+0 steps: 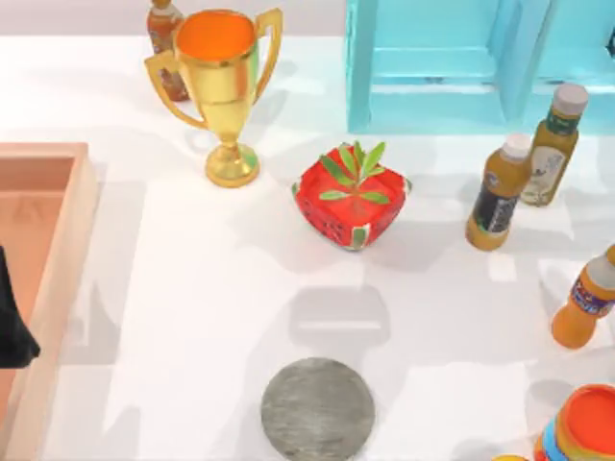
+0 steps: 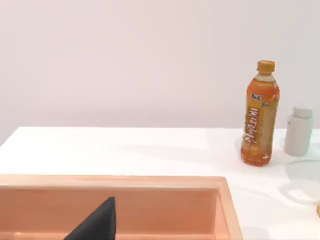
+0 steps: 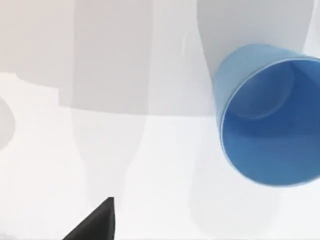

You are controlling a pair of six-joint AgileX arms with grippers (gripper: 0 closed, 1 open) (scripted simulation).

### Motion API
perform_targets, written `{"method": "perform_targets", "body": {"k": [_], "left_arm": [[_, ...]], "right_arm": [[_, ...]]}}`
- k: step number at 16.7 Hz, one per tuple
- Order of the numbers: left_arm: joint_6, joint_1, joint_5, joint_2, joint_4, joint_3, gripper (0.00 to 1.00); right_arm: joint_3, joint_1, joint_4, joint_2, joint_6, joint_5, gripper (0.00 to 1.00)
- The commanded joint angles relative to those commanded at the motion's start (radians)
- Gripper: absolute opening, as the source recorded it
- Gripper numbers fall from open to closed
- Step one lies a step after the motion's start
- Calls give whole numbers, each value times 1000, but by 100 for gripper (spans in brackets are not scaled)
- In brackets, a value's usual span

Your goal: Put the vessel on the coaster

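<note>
White table (image 1: 211,317) — grey coaster (image 1: 318,408)

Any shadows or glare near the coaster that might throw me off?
Top view: a soft grey shadow lies on the table just behind the coaster; no glare on it. Right wrist view: broad grey shadow bands cross the table beside the blue vessel. Left wrist view: evenly lit, faint shadow beside the orange bottle.

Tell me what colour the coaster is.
Mottled stone grey, the coaster shows best in the top view.

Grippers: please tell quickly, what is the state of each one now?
Left gripper: over the wooden tray; state cannot be told.
Right gripper: near the blue cup; state cannot be told.
</note>
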Motion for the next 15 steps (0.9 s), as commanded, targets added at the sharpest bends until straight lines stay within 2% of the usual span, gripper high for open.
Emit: {"method": "perform_targets", "body": {"k": [7,13,15], "left_arm": [[0,0,0,0,0,0,100],[0,0,0,0,0,0,100],[0,0,0,0,0,0,100]], "right_arm": [[-201,0,269,71,5,2,100],[-244,25,309,66,27,0,100],[-244,25,309,66,27,0,85]]}}
